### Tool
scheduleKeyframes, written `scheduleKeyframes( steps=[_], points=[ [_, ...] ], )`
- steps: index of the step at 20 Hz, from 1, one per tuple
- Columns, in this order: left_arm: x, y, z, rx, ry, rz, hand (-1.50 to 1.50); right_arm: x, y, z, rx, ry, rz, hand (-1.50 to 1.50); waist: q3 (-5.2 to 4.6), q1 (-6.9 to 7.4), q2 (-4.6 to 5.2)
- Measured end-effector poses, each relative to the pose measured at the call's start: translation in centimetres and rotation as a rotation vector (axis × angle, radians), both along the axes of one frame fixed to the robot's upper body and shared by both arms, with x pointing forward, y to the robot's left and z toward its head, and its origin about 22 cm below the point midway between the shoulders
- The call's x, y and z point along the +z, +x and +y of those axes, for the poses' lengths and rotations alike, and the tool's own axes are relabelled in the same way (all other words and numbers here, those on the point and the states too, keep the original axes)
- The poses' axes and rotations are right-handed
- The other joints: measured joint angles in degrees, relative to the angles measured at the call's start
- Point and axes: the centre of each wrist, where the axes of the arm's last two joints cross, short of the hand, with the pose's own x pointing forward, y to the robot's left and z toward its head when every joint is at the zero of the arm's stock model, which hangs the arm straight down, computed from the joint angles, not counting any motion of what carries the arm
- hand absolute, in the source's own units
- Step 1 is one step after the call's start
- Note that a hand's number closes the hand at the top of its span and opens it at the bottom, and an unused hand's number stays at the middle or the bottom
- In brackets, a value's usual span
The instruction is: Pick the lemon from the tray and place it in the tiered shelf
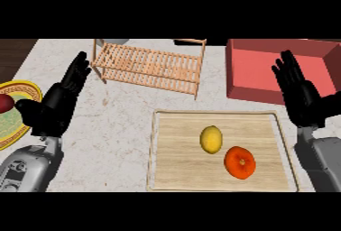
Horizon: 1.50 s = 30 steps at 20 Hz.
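Lemon lying on wooden tray, roughly centre, just beside orange at its lower right, apparently not touching. Not yet picked; task looks to be at its start. Right hand raised at right edge, fingers straight and apart, holding nothing, overlapping red bin in view; closer of the two to tray, so likely the one to go for the fruit. Left hand at left, fingers straight and apart too, empty, between yellow plate and shelf; looks parked clear of the work zone. Tiered shelf of wooden slats behind tray, toward counter's far edge, well apart from lemon, so placing calls for a lift and a carry away from robot and leftward. Lemon's long axis running roughly toward and away from robot, so closing across short width seems easiest. Risk, as a guess: nudging orange on approach from right. Dark red item on plate, cut by edge, unclear what. Marble counter under it all.
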Motion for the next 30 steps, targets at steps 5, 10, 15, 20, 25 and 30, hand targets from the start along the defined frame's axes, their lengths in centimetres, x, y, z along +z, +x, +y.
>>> scheduleKeyframes(
  steps=[5,10,15,20,25,30],
  points=[
    [-4.2,-1.6,3.0,0.143,-0.048,0.206,0.0,-0.9,-2.8,-2.4,-0.285,-0.121,-0.02,1.5,-0.77,-3.1,-0.7],
    [-8.9,-4.3,5.1,0.27,-0.133,0.435,0.0,-6.4,-8.3,-7.3,-0.67,-0.273,0.23,-1.5,-1.39,-6.58,-0.35],
    [-11.2,-6.1,6.3,0.282,-0.192,0.533,0.0,-9.1,-14.5,-3.1,-0.821,-0.262,0.279,-1.5,-1.18,-5.7,-0.69],
    [-12.1,-6.2,6.1,0.256,-0.216,0.561,0.0,-7.3,-19.7,2.0,-0.735,-0.282,0.27,-1.5,-1.09,-3.99,-0.39],
    [-12.3,-5.8,5.6,0.225,-0.213,0.56,0.0,-3.8,-23.0,5.1,-0.636,-0.296,0.312,-1.5,-1.08,-2.25,0.05],
    [-11.9,-5.0,5.2,0.196,-0.206,0.553,0.0,-0.8,-23.9,6.2,-0.578,-0.337,0.41,-1.5,-1.19,-0.67,0.6]
  ],
)
